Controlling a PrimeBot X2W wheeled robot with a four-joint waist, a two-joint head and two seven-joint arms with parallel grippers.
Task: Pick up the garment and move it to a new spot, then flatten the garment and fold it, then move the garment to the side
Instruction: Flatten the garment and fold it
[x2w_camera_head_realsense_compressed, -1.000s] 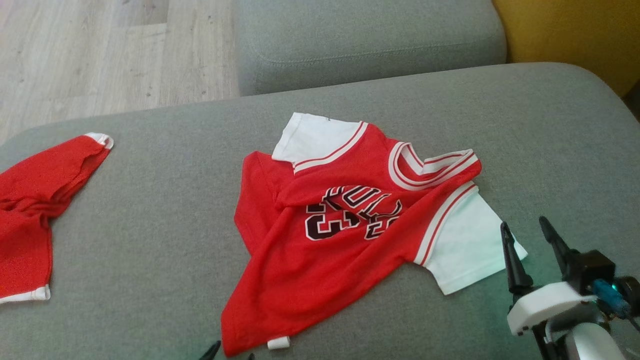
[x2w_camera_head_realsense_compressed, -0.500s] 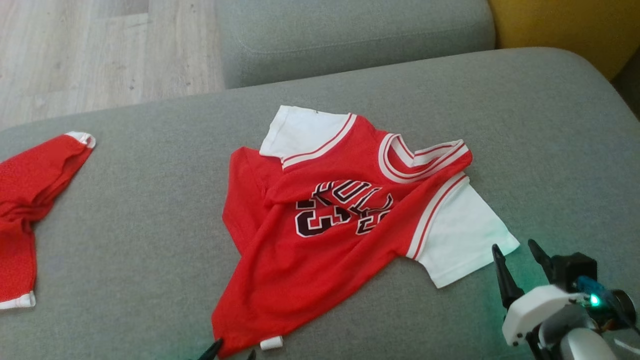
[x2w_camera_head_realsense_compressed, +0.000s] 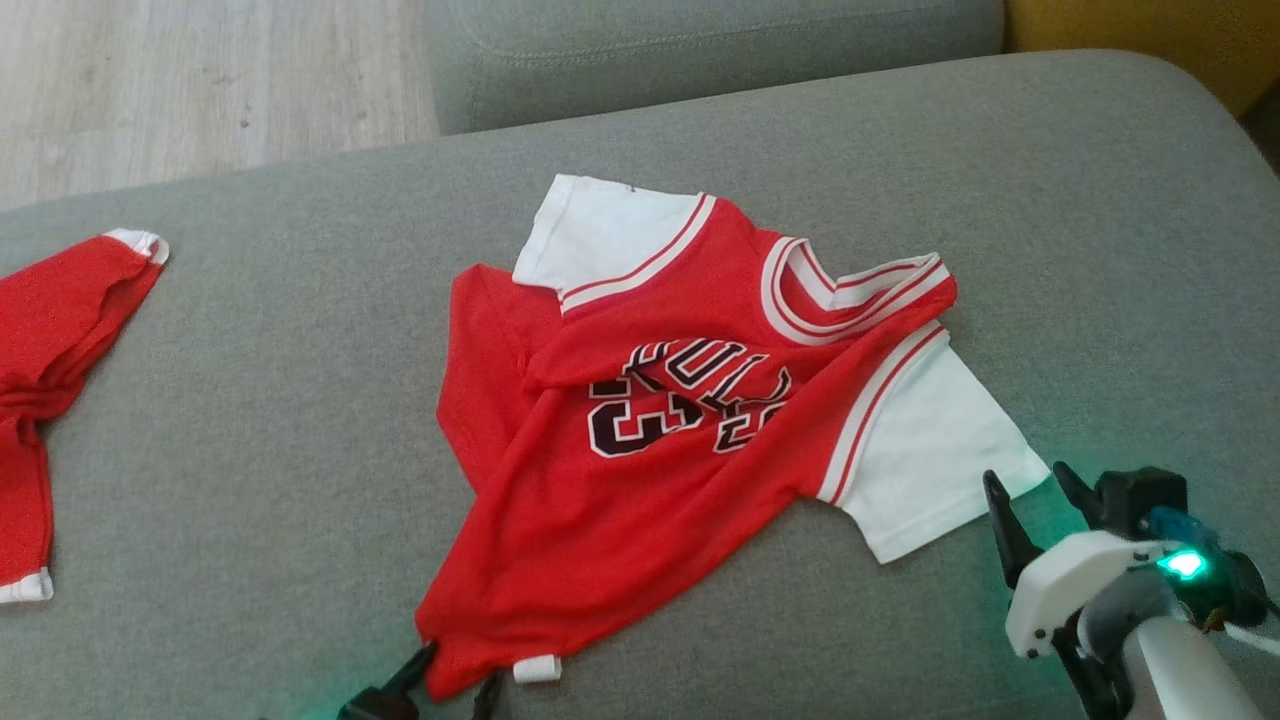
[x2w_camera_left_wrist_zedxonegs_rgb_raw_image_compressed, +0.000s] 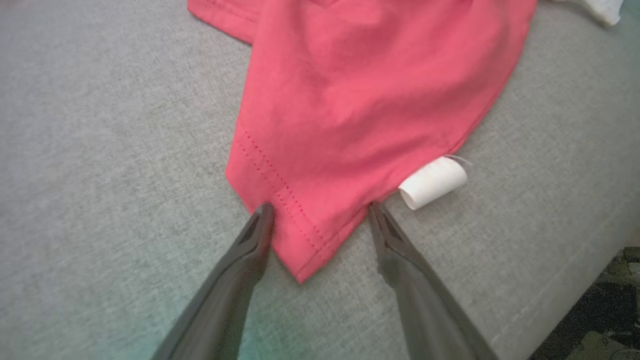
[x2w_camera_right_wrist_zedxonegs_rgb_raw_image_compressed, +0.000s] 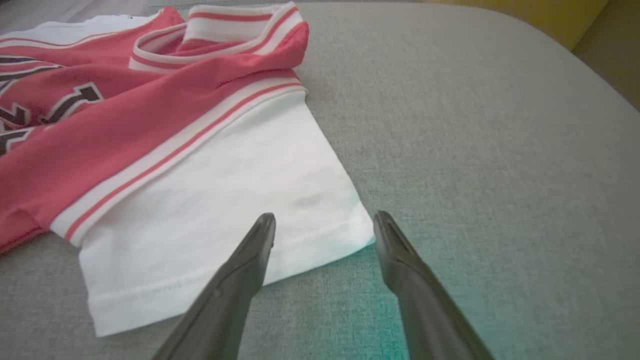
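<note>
left gripper (x2w_camera_left_wrist_zedxonegs_rgb_raw_image_compressed: 320, 207): we see it wide open, garment (x2w_camera_head_realsense_compressed: 650, 480) hem corner between its jaws
right gripper (x2w_camera_right_wrist_zedxonegs_rgb_raw_image_compressed: 325, 216): open too, white sleeve (x2w_camera_right_wrist_zedxonegs_rgb_raw_image_compressed: 225, 190) right at its tips

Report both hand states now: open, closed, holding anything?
Left hand: open, straddling the red hem corner of the jersey, not clamped.
Right hand: open, holding nothing, poised at the corner of the white sleeve.

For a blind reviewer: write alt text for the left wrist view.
The left gripper, open, straddles the hem corner of a red garment lying on a grey cushion. A small rolled white label sticks out at the hem beside it.
</note>
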